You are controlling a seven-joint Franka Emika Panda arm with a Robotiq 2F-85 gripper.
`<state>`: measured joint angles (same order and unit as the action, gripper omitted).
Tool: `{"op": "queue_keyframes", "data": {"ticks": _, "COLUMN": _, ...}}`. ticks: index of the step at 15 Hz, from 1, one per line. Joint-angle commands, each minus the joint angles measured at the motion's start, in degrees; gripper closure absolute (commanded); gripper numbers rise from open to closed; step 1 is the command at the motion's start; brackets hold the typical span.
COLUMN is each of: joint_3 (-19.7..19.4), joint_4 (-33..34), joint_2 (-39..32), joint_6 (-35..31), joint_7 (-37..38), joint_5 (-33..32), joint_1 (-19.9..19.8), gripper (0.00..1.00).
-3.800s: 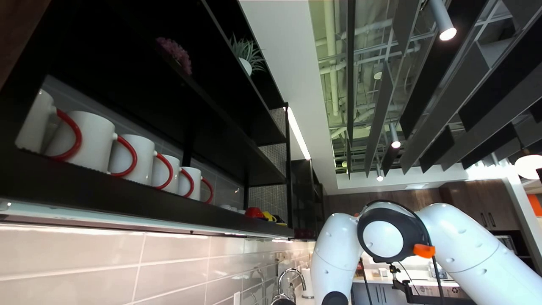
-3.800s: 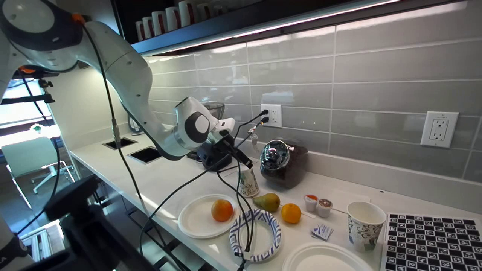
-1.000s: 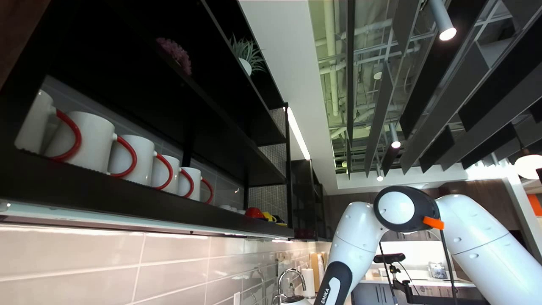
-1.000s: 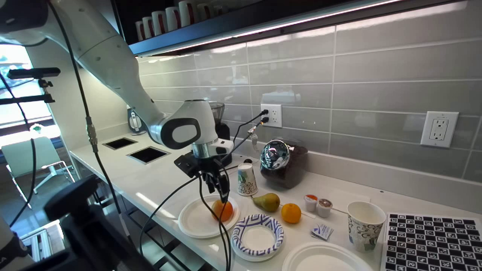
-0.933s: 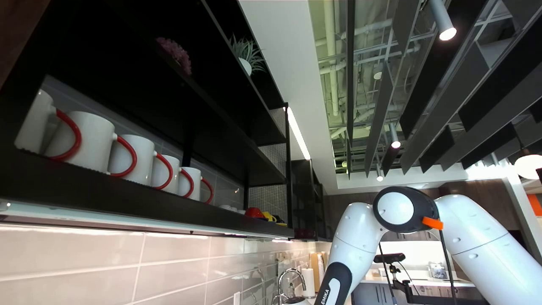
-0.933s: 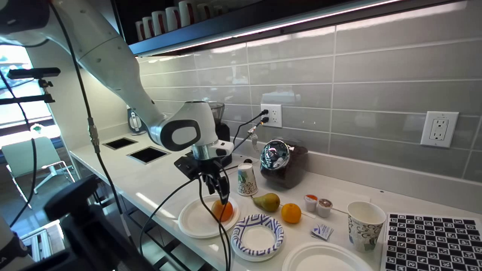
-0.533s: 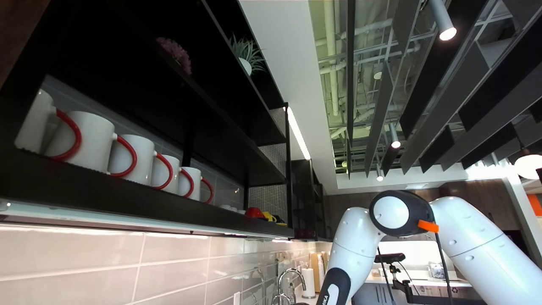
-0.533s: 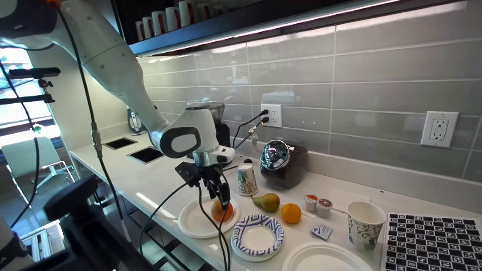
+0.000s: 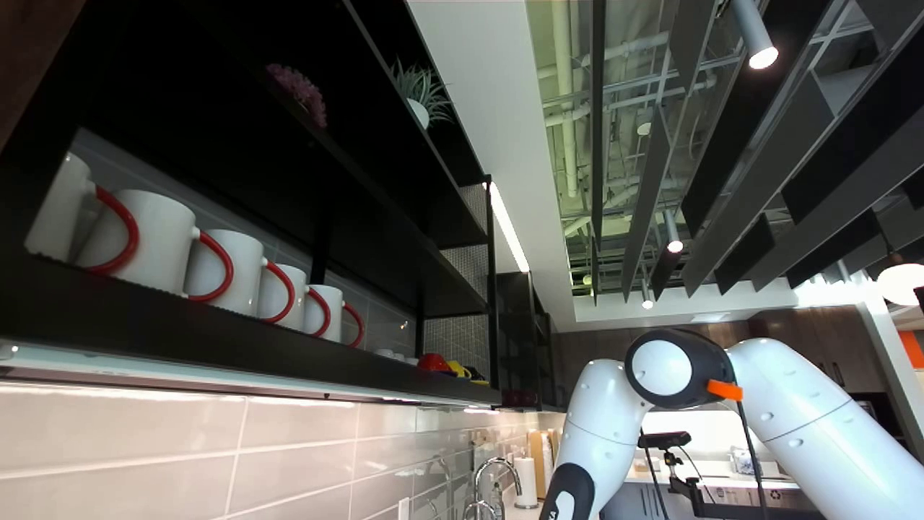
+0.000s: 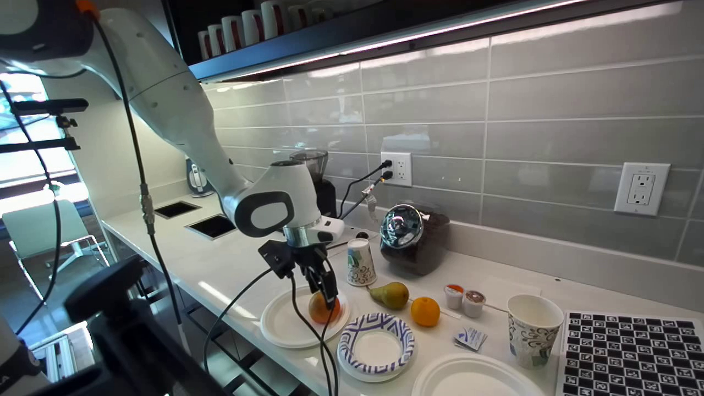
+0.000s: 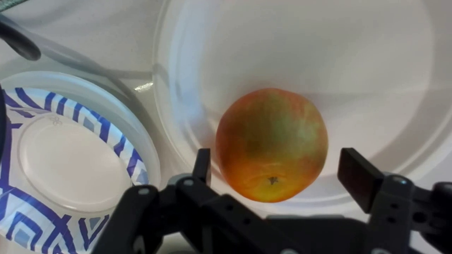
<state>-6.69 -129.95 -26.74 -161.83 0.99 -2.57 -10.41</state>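
My gripper (image 11: 279, 169) is open, with one finger on each side of a red-yellow-green apple (image 11: 272, 141). In the wrist view gaps show between the apple and both fingers. The apple rests on a white plate (image 11: 317, 42), its star-shaped end toward the gripper's base. In an exterior view the gripper (image 10: 324, 291) points down at the apple (image 10: 318, 309), and a finger hides part of it. A blue-patterned plate (image 11: 39, 210) lies on a white plate beside the apple's plate. My arm's upper links (image 9: 606, 426) show in both exterior views.
Near the plates are a pear (image 10: 391, 295), an orange (image 10: 425, 312), an upside-down paper cup (image 10: 361, 264) and a dark jar (image 10: 421, 247). Small pods (image 10: 473, 303), an upright cup (image 10: 528, 335) and a checkered board (image 10: 632, 352) stand farther right. Black cables (image 10: 330, 357) hang from the gripper. White mugs (image 9: 159, 238) line a shelf.
My gripper has moved from near the upside-down cup to over the apple and turned downward. In the last second it has lowered slightly. The patterned plate has shifted a little since 3.8 s ago.
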Motion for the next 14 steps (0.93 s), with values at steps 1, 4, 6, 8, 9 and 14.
{"op": "queue_keyframes", "data": {"ticks": 1, "joint_3": 1.37, "joint_4": 1.32, "joint_2": -1.41, "joint_6": -0.74, "joint_7": -2.12, "joint_5": 2.60, "joint_1": -1.29, "gripper": 0.39}}
{"op": "queue_keyframes", "data": {"ticks": 4, "joint_3": 2.10, "joint_4": 1.25, "joint_2": -0.78, "joint_6": -0.14, "joint_7": -3.13, "joint_5": 3.54, "joint_1": -2.14, "gripper": 0.53}}
{"op": "queue_keyframes", "data": {"ticks": 6, "joint_3": 2.33, "joint_4": 0.77, "joint_2": 0.21, "joint_6": 0.37, "joint_7": -3.68, "joint_5": 4.09, "joint_1": -2.62, "gripper": 0.54}}
{"op": "queue_keyframes", "data": {"ticks": 8, "joint_3": 2.68, "joint_4": -0.30, "joint_2": 2.12, "joint_6": 0.70, "joint_7": -4.31, "joint_5": 4.82, "joint_1": -3.15, "gripper": 0.57}}
{"op": "queue_keyframes", "data": {"ticks": 9, "joint_3": 2.65, "joint_4": -0.65, "joint_2": 2.91, "joint_6": 0.76, "joint_7": -4.39, "joint_5": 5.05, "joint_1": -3.22, "gripper": 0.59}}
{"op": "queue_keyframes", "data": {"ticks": 14, "joint_3": 2.24, "joint_4": -1.26, "joint_2": 5.21, "joint_6": 1.81, "joint_7": -4.84, "joint_5": 5.23, "joint_1": -3.30, "gripper": 1.00}}
